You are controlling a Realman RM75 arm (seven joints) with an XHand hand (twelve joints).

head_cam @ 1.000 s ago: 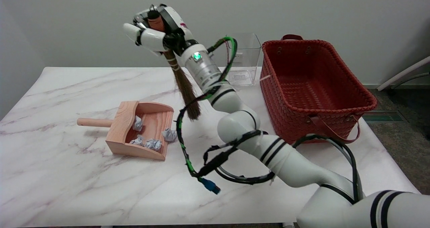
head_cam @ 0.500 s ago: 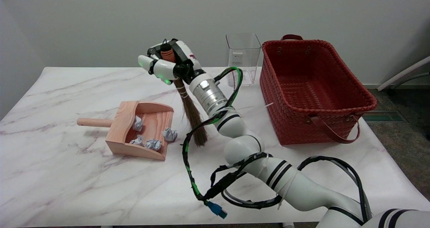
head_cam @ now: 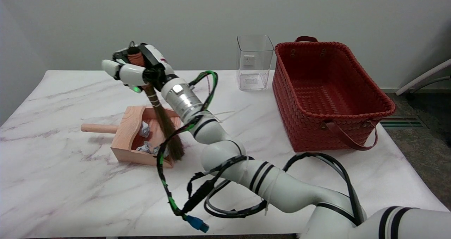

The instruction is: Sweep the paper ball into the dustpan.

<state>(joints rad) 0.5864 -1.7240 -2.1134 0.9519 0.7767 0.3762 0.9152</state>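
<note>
dustpan [head_cam: 131,140] on desk [head_cam: 70,182], left-ctr, handle pointing left | paper balls [head_cam: 144,129] in dustpan | broom [head_cam: 165,126] bristle end at dustpan's right mouth, over it | right hand [head_cam: 135,68] above & behind dustpan, holds broom top | clear box [head_cam: 254,62] far right-behind dustpan | basket [head_cam: 327,91] right of box

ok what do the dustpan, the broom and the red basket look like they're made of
Dustpan: pale bare wood, going by the visible grain and its round peg handle.
Broom: brown bristles, probably natural straw or fibre, bound with light cord.
Red basket: woven strips, maybe plastic or leather-like, with a slight sheen and brown strap handles.
</note>
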